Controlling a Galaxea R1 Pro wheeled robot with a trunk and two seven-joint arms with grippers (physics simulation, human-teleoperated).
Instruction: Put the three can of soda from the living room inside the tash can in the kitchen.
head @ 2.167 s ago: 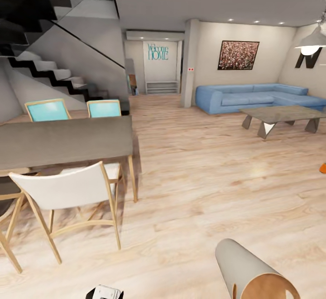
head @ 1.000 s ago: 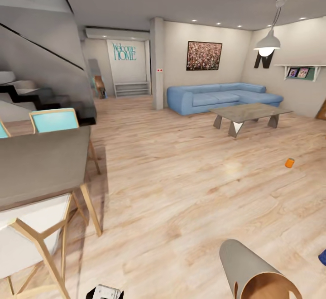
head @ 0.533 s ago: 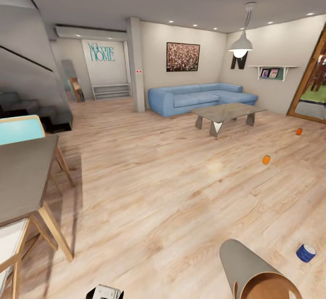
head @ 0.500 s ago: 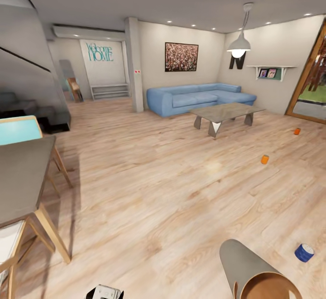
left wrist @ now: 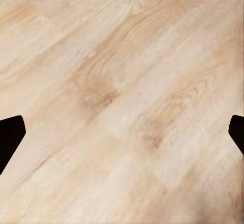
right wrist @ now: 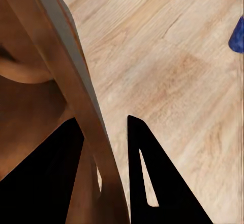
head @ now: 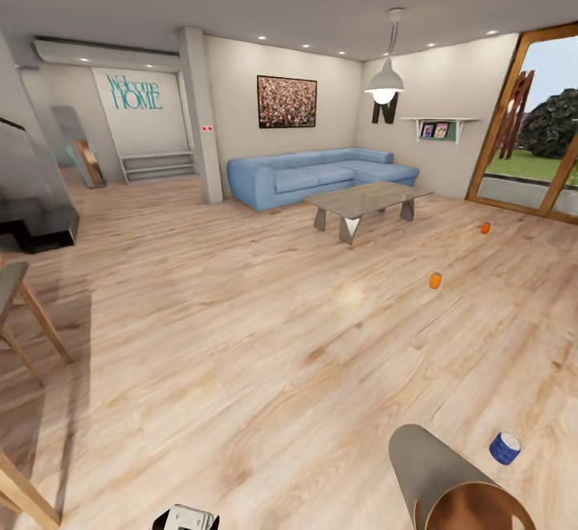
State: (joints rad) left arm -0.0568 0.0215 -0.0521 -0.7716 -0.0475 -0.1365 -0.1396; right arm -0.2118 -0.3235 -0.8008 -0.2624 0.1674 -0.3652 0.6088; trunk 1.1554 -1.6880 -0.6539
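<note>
Camera's swung right since a moment ago, so the dining set has slid nearly out at the left and the glass door (head: 534,124) is now in view. Two cans stand on the floor (head: 265,337) to the right of the coffee table (head: 365,199): the near can (head: 435,280) and the far can (head: 485,228), well apart; too small to read any label. A blue can (head: 505,448) lies closer in, half cut off in the right wrist view. The bin (head: 449,482) is cropped at the bottom edge, its wall pinched between the right fingers (right wrist: 152,183). Left fingers (left wrist: 11,137) show as dark tips at the frame edges, spread wide over bare floor. Wall lettering (head: 133,91) reads "Welcome HOME".
</note>
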